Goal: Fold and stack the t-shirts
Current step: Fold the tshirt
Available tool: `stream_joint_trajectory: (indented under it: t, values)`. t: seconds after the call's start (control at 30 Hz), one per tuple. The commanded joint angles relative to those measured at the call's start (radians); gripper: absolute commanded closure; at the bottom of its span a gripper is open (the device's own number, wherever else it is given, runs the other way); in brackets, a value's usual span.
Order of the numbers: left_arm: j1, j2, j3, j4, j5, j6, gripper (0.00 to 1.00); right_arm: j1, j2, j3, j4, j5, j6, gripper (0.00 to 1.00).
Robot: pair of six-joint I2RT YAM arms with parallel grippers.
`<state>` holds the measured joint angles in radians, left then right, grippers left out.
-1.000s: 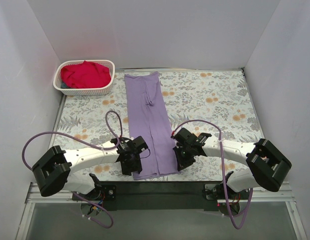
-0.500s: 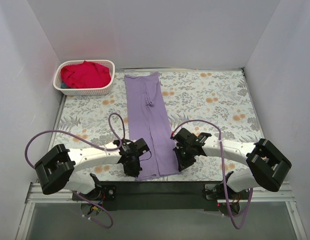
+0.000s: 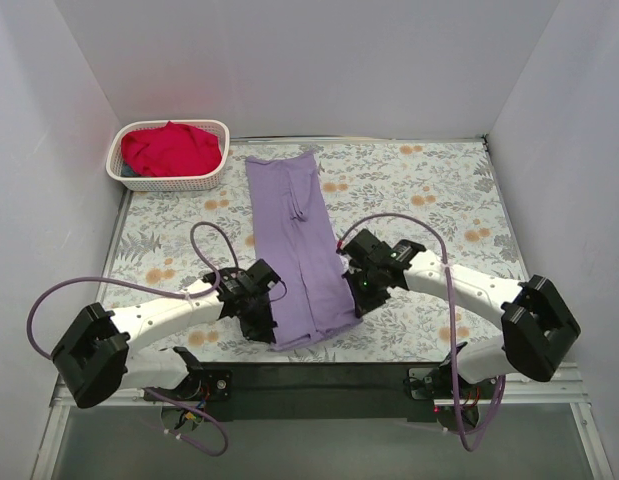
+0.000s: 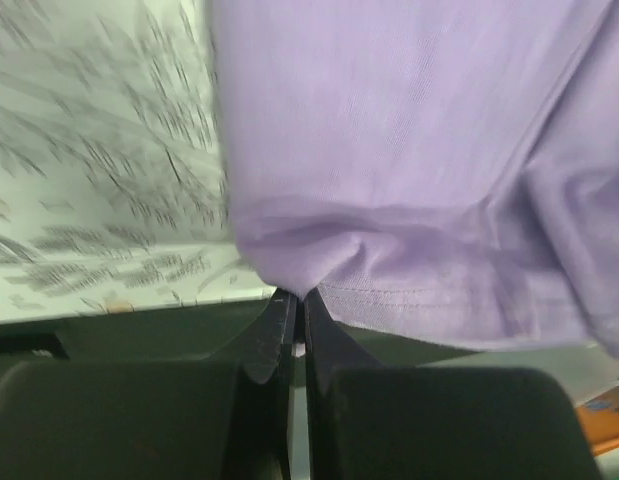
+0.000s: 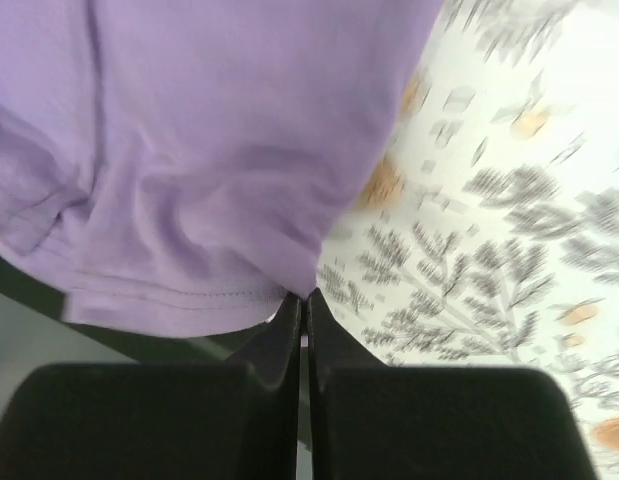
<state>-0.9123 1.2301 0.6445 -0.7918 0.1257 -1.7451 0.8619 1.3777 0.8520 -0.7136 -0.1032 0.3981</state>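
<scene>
A lavender t-shirt [image 3: 297, 240] lies as a long narrow strip down the middle of the floral table. My left gripper [image 3: 266, 331] is shut on its near left corner, and the cloth [image 4: 409, 190] bunches where the fingertips pinch it. On the near right corner my right gripper [image 3: 357, 300] is shut too, with the hem [image 5: 189, 200] pulled up into the closed jaws. The shirt's near end is lifted a little off the table. A red t-shirt [image 3: 169, 148] sits crumpled in the basket at the back left.
The white lattice basket [image 3: 214, 178] stands in the far left corner. White walls close in the table on three sides. The dark front rail [image 3: 319, 375] runs along the near edge. Purple cables [image 3: 214, 245] loop above both arms.
Both grippers closed on the shirt's near corners and the right one moved away from the front edge. The near hem has risen and shifted inward with that gripper.
</scene>
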Motion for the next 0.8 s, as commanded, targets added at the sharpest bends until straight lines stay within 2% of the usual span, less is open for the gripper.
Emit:
stream_joint_trajectory:
  t: [0.0, 0.1, 0.23, 0.37, 0.5, 0.77]
  values:
    - [0.146, -0.015, 0.072, 0.002, -0.040, 0.131, 1.00, -0.052, 0.056, 0.142, -0.014, 0.079, -0.068, 0.99]
    - [0.243, 0.018, 0.148, 0.028, -0.106, 0.215, 1.00, -0.105, 0.124, 0.310, -0.003, 0.130, -0.119, 0.99]
    - [0.340, 0.083, 0.237, 0.094, -0.213, 0.283, 1.00, -0.145, 0.213, 0.445, 0.043, 0.223, -0.197, 0.99]
    - [0.420, 0.138, 0.299, 0.183, -0.310, 0.341, 1.00, -0.188, 0.287, 0.516, 0.138, 0.246, -0.235, 0.99]
    - [0.463, 0.212, 0.351, 0.273, -0.380, 0.374, 1.00, -0.204, 0.368, 0.556, 0.232, 0.281, -0.277, 0.99]
    - [0.481, 0.362, 0.411, 0.401, -0.409, 0.456, 1.00, -0.228, 0.466, 0.599, 0.374, 0.241, -0.318, 0.99]
